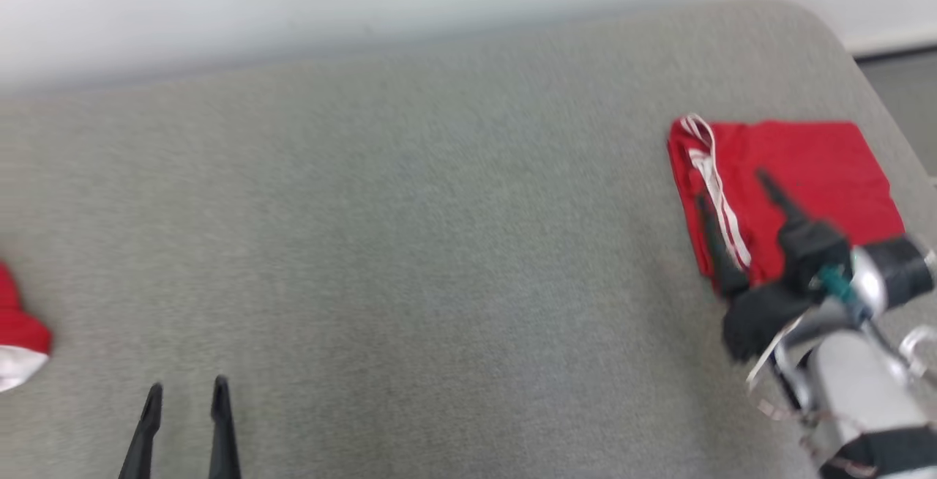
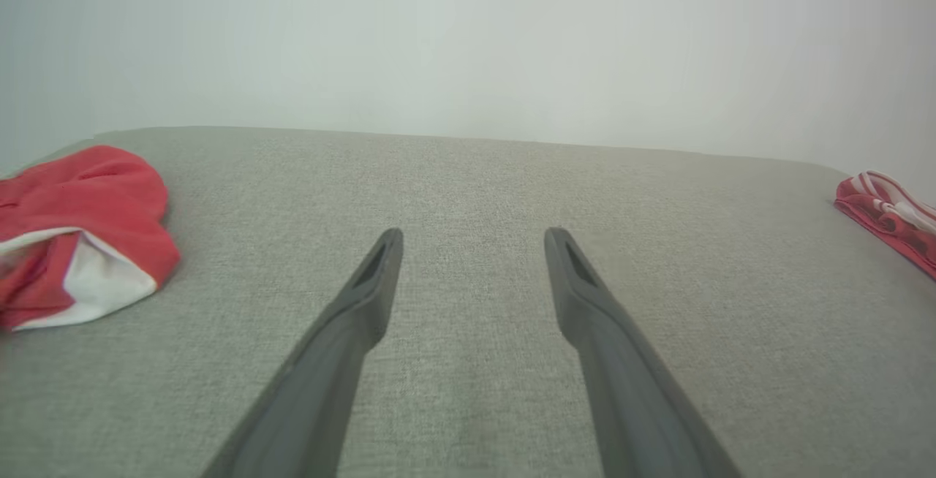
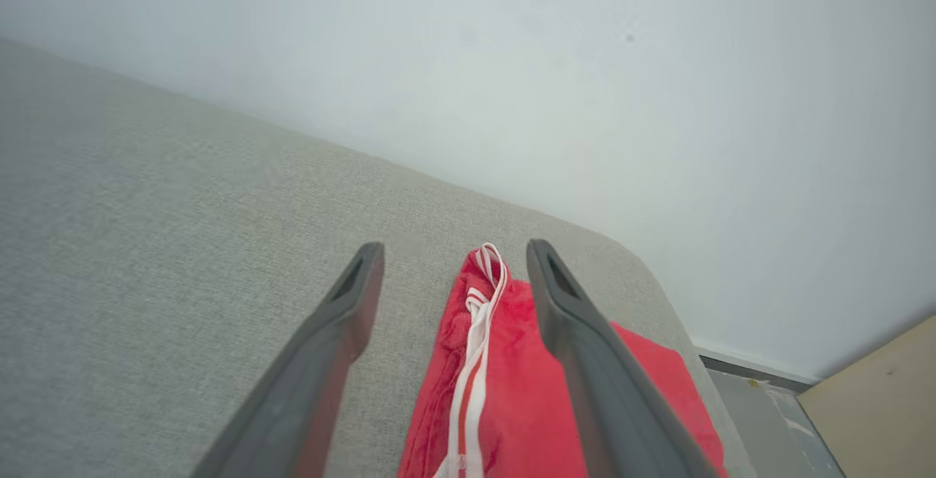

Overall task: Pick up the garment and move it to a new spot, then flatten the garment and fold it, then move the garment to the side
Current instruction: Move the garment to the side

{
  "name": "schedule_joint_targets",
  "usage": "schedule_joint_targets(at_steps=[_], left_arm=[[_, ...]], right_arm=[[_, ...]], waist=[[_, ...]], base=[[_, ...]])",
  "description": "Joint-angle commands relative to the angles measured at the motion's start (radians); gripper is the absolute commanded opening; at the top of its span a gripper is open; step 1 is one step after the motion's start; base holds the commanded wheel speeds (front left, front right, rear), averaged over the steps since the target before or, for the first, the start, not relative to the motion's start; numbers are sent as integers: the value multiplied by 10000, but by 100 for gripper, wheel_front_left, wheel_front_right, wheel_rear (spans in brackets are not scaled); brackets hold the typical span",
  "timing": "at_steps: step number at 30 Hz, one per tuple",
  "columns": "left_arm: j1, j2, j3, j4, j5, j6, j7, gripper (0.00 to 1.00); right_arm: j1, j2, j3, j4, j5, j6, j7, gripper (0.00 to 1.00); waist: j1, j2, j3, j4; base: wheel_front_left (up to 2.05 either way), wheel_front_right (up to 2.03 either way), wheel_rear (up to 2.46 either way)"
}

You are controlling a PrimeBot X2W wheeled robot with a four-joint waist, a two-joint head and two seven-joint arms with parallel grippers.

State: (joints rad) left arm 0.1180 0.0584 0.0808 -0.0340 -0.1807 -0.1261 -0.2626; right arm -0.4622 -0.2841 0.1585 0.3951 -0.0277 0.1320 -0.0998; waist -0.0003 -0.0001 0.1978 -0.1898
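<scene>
The garment [image 1: 812, 164] is red with white side stripes and lies folded flat near the far right corner of the grey fabric surface [image 1: 439, 208]. My right gripper [image 1: 732, 187] hovers over its left, striped edge with the jaws open and nothing between them. In the right wrist view the garment [image 3: 512, 405] lies under and between the spread fingers of the right gripper [image 3: 453, 250]. My left gripper [image 1: 187, 385] stands open and empty at the lower left, far from the garment. The left wrist view shows the left gripper [image 2: 474, 233] over bare fabric, with the garment [image 2: 888, 218] at the right edge.
A second red and white piece of clothing [image 1: 18, 336] lies bunched at the left edge, also seen as a crumpled heap [image 2: 80, 229] from the left wrist. A pale wall runs behind the surface. The surface's rounded right corner drops to grey floor [image 3: 768, 405].
</scene>
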Motion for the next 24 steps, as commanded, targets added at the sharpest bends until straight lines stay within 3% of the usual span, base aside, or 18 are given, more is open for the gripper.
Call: schedule_joint_targets(at_steps=[1, 6, 14, 24], left_arm=[[325, -42, 140, 111, -16, 39, -29, 100], [857, -77, 371, 326, 51, 122, -29, 100], [1252, -82, 518, 374, 218, 98, -29, 100], [1356, -85, 415, 469, 214, 52, -29, 100]], right_arm=[[505, 193, 45, -63, 178, -30, -225, 100], [1634, 716, -65, -185, 406, -30, -631, 100], [3283, 1697, -1055, -453, 259, -30, -1325, 100], [4107, 2147, -1204, -466, 195, -30, -1575, 100]], waist=[[3, 1, -1035, 784], [3, 1, -1735, 1117], [3, 1, -2151, 1285], [3, 1, -2331, 1270]], base=[[0, 0, 0], [0, 0, 0], [0, 0, 0], [0, 0, 0]])
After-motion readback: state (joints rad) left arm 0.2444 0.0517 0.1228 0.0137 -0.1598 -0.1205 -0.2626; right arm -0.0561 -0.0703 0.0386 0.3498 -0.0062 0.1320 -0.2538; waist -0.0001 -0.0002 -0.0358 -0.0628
